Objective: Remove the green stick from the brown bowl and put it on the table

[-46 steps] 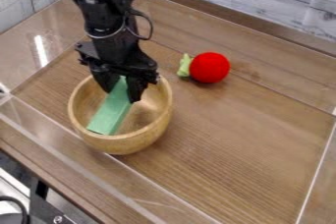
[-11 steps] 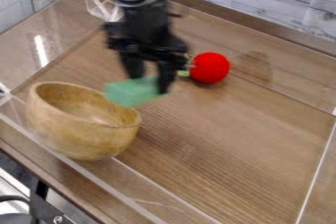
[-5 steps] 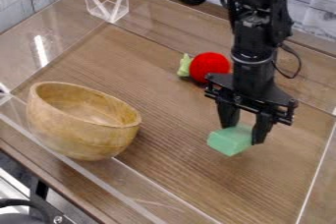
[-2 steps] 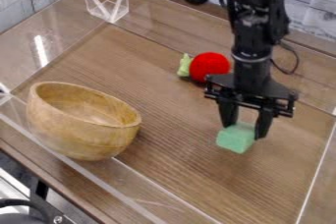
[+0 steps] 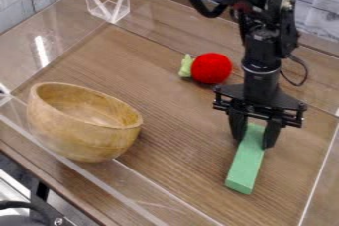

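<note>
The green stick (image 5: 247, 169) stretches along the table (image 5: 146, 66) at the right, its near end resting on the wood and its far end up between my fingers. My gripper (image 5: 259, 137) points straight down over that far end, jaws shut on it. The brown bowl (image 5: 54, 98) stands at the front left with nothing in it, well apart from the gripper and the stick.
A red ball (image 5: 212, 66) with a small yellow-green bit (image 5: 185, 66) lies just behind my gripper. Low clear acrylic walls (image 5: 146, 195) edge the table, and the right wall runs close to the stick. A clear folded piece (image 5: 109, 4) stands at the back left.
The gripper has sunk and come slightly toward the front. The stick, which hung short below the fingers, now lies stretched out with its near end on the table.
</note>
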Robot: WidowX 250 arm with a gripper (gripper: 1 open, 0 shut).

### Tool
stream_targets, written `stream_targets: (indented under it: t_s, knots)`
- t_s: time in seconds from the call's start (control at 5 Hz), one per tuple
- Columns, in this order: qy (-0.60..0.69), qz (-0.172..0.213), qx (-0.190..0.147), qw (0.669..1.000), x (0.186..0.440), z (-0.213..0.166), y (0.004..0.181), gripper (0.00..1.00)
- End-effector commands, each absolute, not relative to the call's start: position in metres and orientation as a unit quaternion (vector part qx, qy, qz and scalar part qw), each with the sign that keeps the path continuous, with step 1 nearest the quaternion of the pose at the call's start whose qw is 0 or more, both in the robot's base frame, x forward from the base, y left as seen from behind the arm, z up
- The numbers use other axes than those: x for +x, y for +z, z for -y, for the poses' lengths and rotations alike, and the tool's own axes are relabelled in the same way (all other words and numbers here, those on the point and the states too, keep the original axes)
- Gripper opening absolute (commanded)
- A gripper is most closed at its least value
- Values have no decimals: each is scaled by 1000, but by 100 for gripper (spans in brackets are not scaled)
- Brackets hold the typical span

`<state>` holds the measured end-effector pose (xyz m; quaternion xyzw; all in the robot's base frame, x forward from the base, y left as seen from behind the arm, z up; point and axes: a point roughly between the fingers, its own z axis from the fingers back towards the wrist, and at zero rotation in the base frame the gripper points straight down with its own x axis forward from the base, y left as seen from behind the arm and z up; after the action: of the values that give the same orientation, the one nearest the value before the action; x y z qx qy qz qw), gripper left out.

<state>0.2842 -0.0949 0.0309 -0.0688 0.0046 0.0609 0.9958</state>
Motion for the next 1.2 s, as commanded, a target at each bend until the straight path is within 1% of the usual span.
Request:
stream_targets:
  t_s: [0.0, 0.2, 0.4, 0.8, 1.0]
  knots:
    - [68, 19, -78, 994, 294, 97, 44, 0]
    - [74, 23, -81, 994, 295, 100, 47, 100]
    - [60, 26, -86, 994, 298, 108, 54, 100]
    - [46, 45, -98, 993, 303, 114, 77, 100]
    - [48, 63, -106, 991, 307, 110, 94, 100]
